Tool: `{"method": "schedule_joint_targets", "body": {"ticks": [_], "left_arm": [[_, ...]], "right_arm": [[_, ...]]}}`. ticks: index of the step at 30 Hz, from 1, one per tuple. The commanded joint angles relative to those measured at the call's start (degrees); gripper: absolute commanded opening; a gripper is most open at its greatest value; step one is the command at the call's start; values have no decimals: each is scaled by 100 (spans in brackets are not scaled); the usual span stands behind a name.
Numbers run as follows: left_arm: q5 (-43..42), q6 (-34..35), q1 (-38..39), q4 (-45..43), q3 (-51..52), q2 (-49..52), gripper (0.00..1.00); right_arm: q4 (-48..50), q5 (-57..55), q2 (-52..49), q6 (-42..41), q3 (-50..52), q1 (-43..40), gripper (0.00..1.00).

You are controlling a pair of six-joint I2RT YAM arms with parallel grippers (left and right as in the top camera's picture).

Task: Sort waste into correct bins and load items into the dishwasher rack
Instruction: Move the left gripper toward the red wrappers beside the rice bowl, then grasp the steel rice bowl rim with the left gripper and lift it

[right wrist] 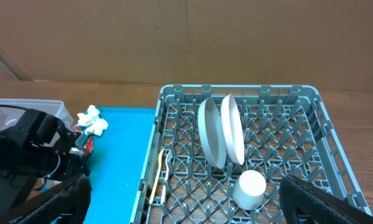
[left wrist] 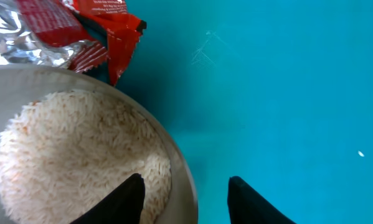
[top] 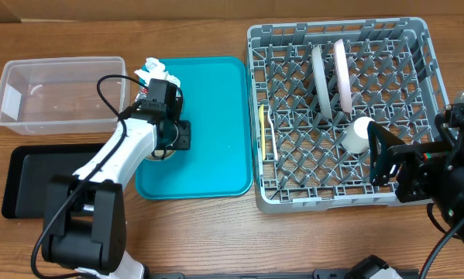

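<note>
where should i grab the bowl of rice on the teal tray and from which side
Pinch the thin rim of the bowl from above, one finger inside over the rice, one outside. It sits upright holding loose rice, so a top-down rim grip should keep it level. Take the edge facing the bare teal tray, away from the foil wrapper; the left pincer straddles that edge.

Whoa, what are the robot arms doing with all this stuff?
The left fingers straddle the rim of the bowl of rice on the teal tray, one inside and one outside, not pinching yet. The foil wrapper and tissue lie nearby. Two plates, a cup and a yellow utensil sit in the dishwasher rack. The right fingers hover there, wide open.
</note>
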State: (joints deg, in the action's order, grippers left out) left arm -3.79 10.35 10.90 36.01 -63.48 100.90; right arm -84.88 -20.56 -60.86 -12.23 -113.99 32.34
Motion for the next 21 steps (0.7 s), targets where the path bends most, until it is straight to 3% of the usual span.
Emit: {"method": "schedule_joint_targets", "body": {"ticks": [1,3,6,8,21], "left_arm": [[-9,39,39,-98,-120,273,43],[-52,44,39,-125,-120,439,29],[-50,42,39,-197,-120,463,22],[-59,52,39,-306,-120,463,4],[-68,568,39,883,-129,-855,4]], "right_arm": [[26,-59,31,-42,-9,7,100],[26,-59,31,-39,-9,7,100],[26,-59,31,-42,-9,7,100],[26,-59,31,-42,-9,7,100],[26,-59,31,-42,-9,7,100]]}}
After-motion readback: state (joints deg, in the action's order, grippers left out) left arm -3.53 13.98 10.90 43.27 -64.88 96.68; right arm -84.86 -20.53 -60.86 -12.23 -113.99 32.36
